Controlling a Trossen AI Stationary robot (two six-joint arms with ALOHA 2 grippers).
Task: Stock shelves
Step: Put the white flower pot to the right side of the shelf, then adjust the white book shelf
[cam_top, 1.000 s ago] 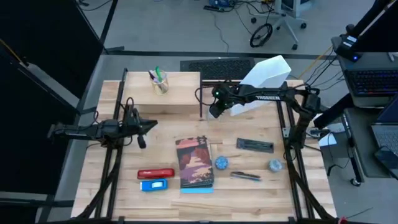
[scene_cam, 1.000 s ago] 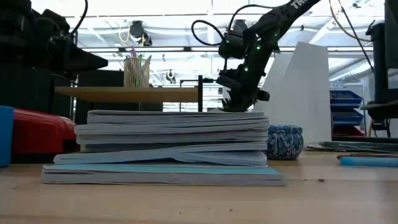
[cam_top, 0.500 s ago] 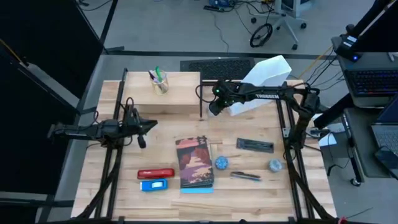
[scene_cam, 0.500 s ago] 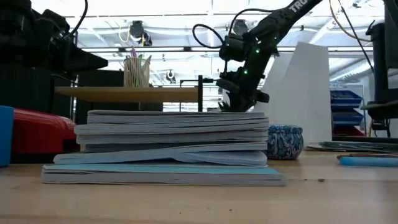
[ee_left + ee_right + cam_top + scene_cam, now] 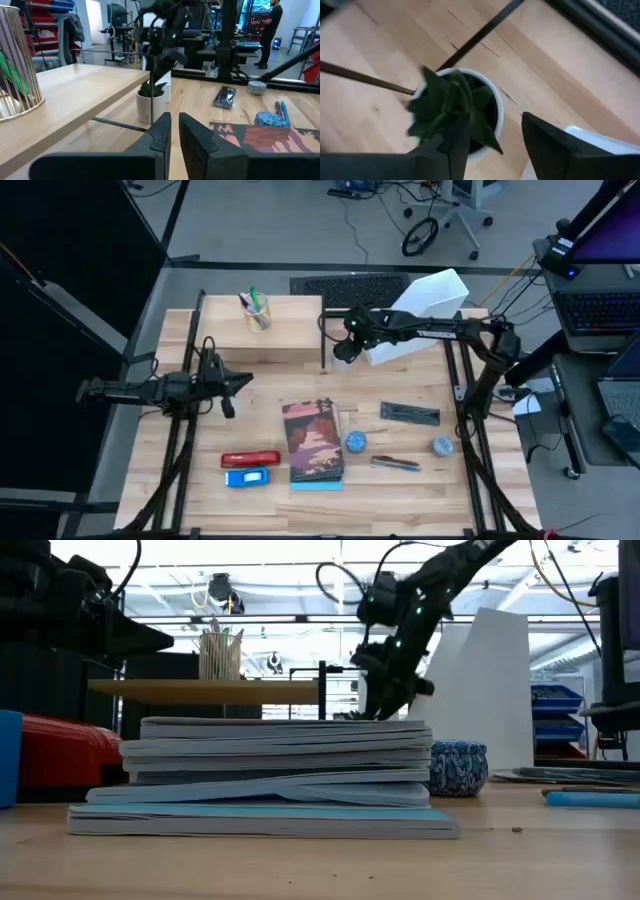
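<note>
Hovering over a small white potted plant (image 5: 465, 112) beside the plank shelf's (image 5: 285, 330) black end leg near the far edge of the tabletop (image 5: 480, 490), the right end effector (image 5: 343, 352) has its fingers parted, one over the pot and one beside it and clamping nothing. Just beside the plant stands the white file holder (image 5: 425, 300), by the far right corner. At the left edge waits the left end effector (image 5: 173, 131), its fingers nearly together and empty.
</note>
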